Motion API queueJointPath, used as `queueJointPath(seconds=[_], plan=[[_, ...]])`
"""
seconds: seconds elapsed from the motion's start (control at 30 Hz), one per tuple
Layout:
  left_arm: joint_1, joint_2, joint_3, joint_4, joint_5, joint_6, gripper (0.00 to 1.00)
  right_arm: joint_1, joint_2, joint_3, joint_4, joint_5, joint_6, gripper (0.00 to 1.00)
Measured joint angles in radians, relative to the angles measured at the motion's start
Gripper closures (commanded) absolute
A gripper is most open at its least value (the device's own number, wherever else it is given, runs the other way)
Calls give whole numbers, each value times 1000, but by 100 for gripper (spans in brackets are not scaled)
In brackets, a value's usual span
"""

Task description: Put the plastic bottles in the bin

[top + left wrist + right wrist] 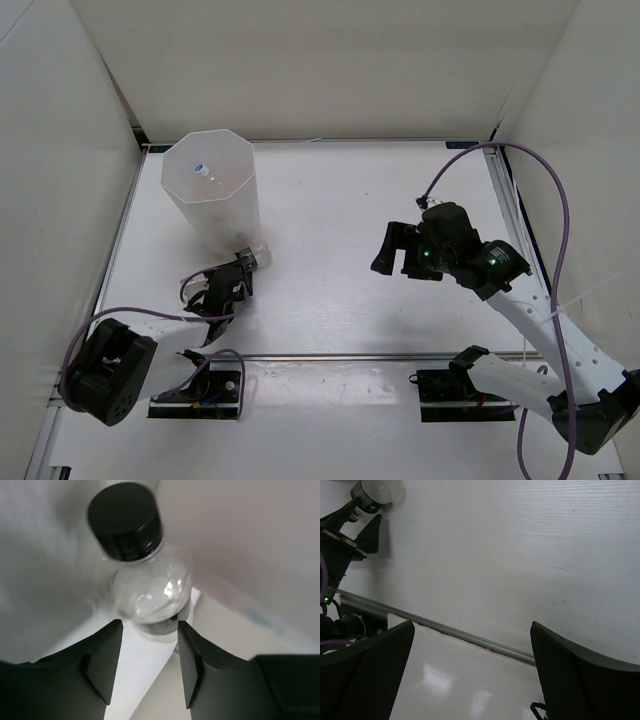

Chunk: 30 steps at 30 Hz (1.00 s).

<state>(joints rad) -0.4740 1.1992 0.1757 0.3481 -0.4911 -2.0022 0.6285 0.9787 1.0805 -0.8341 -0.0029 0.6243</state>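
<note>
Left wrist: black-capped bottle [150, 595] at left jaws' tips, grip unclear; top: right jaws apart.

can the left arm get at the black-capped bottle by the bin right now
Probably yes: the left tool is close to the black-capped bottle beside the bin, with nothing between its fingers and the bottle.

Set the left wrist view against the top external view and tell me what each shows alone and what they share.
Left wrist only: the black cap, seen close up. Top external only: the bin with its octagonal rim, and the right gripper, jaws wide apart. Both: the clear bottle by the fingertips of the left gripper, beside the bin.
</note>
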Motion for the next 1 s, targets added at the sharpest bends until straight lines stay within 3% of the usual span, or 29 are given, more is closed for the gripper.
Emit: queueJointPath(seconds=[0.3, 0.37, 0.4, 0.43, 0.53, 0.8, 1.0], plan=[[1, -350, -57, -247, 66, 42, 54, 0, -3, -66, 40, -1, 12, 0], [1, -447, -63, -311, 65, 55, 44, 0, 4, -71, 54, -8, 16, 0], [1, -484, -66, -338, 64, 62, 35, 0, 12, -71, 61, -13, 17, 0], [1, -523, -71, -361, 61, 70, 17, 0, 23, -71, 70, -20, 18, 0], [1, -609, -100, -407, 46, 80, 0, 0, 64, -71, 86, -41, 22, 0], [8, -656, -122, -441, 1, 126, 0, 0, 90, -71, 101, -92, 6, 0], [38, -584, -123, -293, 3, 198, 0, 0, 47, -71, 101, -103, -7, 0]])
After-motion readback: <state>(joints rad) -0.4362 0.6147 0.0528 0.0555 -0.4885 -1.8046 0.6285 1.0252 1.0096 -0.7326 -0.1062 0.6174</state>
